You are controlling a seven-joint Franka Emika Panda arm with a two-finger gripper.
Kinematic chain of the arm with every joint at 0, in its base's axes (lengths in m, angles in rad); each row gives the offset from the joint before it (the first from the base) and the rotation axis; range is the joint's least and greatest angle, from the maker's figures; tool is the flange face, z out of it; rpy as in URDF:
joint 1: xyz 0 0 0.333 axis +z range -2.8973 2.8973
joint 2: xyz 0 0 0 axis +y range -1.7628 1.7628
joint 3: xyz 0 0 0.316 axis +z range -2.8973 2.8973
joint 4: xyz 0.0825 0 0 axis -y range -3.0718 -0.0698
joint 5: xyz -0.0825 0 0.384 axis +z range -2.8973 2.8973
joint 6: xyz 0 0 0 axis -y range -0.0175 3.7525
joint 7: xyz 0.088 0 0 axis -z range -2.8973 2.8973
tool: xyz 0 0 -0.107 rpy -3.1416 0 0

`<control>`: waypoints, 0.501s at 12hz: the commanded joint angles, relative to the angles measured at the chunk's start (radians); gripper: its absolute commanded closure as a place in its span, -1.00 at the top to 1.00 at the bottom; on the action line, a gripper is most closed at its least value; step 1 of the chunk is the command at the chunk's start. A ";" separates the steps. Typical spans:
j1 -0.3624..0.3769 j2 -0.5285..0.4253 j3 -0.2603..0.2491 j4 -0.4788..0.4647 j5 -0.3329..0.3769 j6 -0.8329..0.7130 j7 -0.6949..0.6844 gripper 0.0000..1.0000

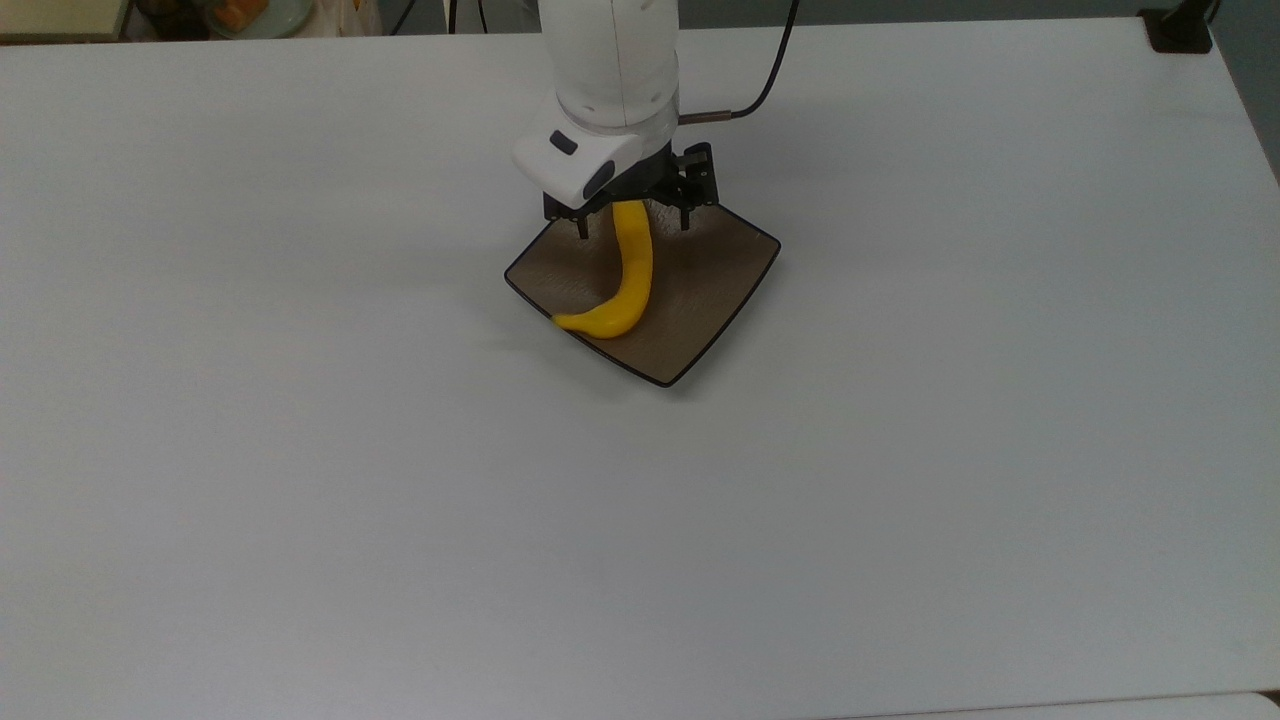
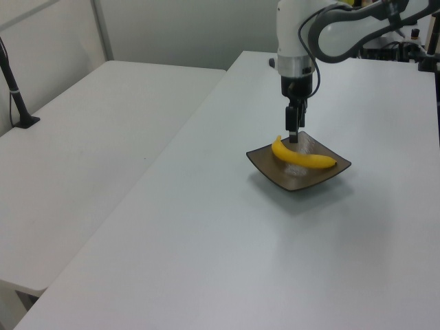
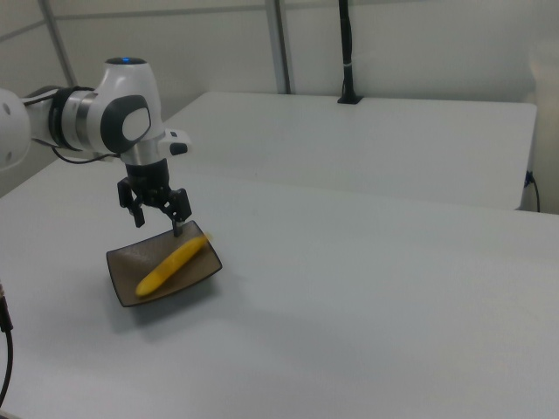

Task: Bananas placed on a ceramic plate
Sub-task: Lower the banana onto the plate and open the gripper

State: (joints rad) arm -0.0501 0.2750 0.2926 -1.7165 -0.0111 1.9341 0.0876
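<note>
The yellow banana (image 1: 627, 280) lies on the square brown ceramic plate (image 1: 722, 270), its curved body running across the plate with one tip near the plate's edge at the top view's left. My gripper (image 1: 633, 222) hangs just above the banana's far end, open, with a finger on each side and not holding it. In the left view the banana (image 2: 303, 158) rests in the plate (image 2: 295, 181) under the gripper (image 2: 294, 135). The right view shows the banana (image 3: 170, 262) lying slantwise on the plate (image 3: 125, 267), below the open gripper (image 3: 160, 223).
The plate sits on a wide white table (image 1: 640, 520). A black post base (image 1: 1180, 30) stands at the table's far corner at the top view's right. A second white table (image 2: 82, 137) adjoins, carrying a black pole (image 2: 14, 89).
</note>
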 commanded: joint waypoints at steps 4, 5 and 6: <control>-0.024 -0.163 -0.079 0.011 -0.012 -0.088 0.012 1.00; -0.016 -0.207 -0.107 0.003 -0.012 -0.101 0.009 1.00; -0.013 -0.242 -0.137 -0.003 -0.012 -0.104 0.008 1.00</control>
State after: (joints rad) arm -0.0778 0.1390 0.2153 -1.6893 -0.0119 1.8699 0.0908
